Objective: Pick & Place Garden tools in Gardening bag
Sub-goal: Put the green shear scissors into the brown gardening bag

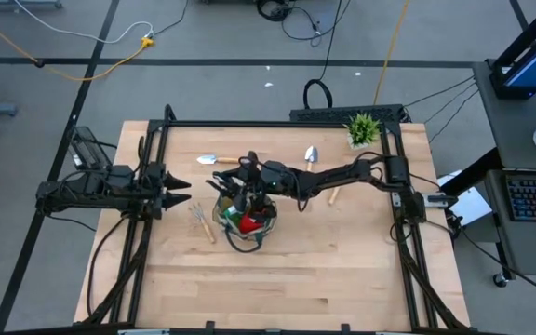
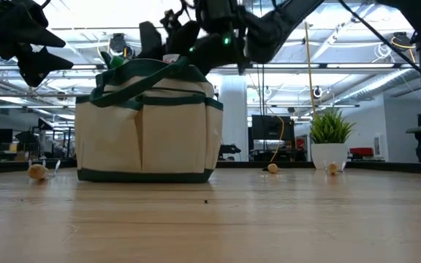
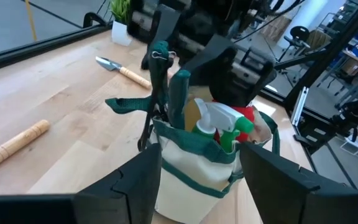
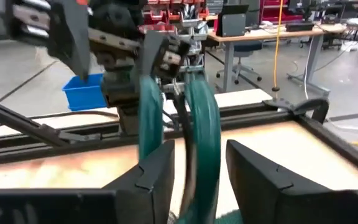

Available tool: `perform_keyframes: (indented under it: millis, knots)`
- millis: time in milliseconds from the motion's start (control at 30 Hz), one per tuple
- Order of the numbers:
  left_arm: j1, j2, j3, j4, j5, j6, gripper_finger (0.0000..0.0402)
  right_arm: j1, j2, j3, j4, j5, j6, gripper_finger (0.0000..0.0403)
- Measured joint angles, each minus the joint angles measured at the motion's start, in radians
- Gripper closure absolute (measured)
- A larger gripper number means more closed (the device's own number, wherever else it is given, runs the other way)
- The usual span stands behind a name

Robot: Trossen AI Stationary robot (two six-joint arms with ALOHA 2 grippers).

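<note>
The right tool (image 1: 242, 194) is moving right over the gardening bag (image 1: 245, 216), with the green-handled pruning shears (image 4: 194, 118) sitting between its fingers. Whether they're actually pinched or the fingers are just spread around the handles can't really be told. The shears are upright with their lower end down in the bag's mouth.

Inside the bag, a red-and-black glove (image 3: 246, 116) and a green-and-white spray bottle (image 3: 219, 124) can already be seen, so roughly half the job looks done.

Still left out on the worktop (image 1: 342, 270): a trowel (image 1: 214, 159) beyond the bag, another wooden-handled trowel (image 1: 313, 156) near the right arm, and a small hand fork (image 1: 201, 221) just beside the bag on the left arm's side. The potted plant (image 1: 362, 129) is left at the far corner.

The left tool (image 1: 179, 192) is held open, off to the side, with nothing in it.
</note>
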Motion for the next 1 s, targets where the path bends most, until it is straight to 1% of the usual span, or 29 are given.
perform_keyframes:
  millis: [100, 200, 333, 467, 733, 833, 1000]
  knots:
    - [0.000, 0.000, 0.000, 0.000, 0.000, 0.000, 0.0176, 0.000, -0.042, 0.000, -0.080, -0.001, -0.079, 0.0259]
    - [0.000, 0.000, 0.000, 0.000, -0.008, 0.002, 0.0176, 0.000, -0.070, 0.000, -0.085, -0.002, -0.127, 0.0262]
    - [0.000, 0.000, 0.000, 0.001, -0.018, 0.000, 0.0176, -0.016, -0.088, 0.001, -0.106, -0.002, -0.111, 0.0260]
    - [0.000, 0.000, 0.000, 0.001, -0.018, -0.005, 0.0176, -0.042, -0.089, 0.001, -0.141, -0.007, -0.056, 0.0247]
    - [0.000, 0.000, 0.000, 0.001, -0.018, -0.019, 0.0176, -0.073, -0.088, 0.001, -0.126, -0.211, 0.051, 0.0190]
    - [0.000, 0.000, 0.000, 0.001, -0.018, -0.021, 0.0176, -0.074, -0.088, 0.007, -0.125, -0.259, 0.060, 0.0174]
    - [0.000, 0.000, 0.000, 0.001, -0.018, -0.024, 0.0176, -0.079, -0.088, 0.027, -0.128, -0.265, 0.059, 0.0165]
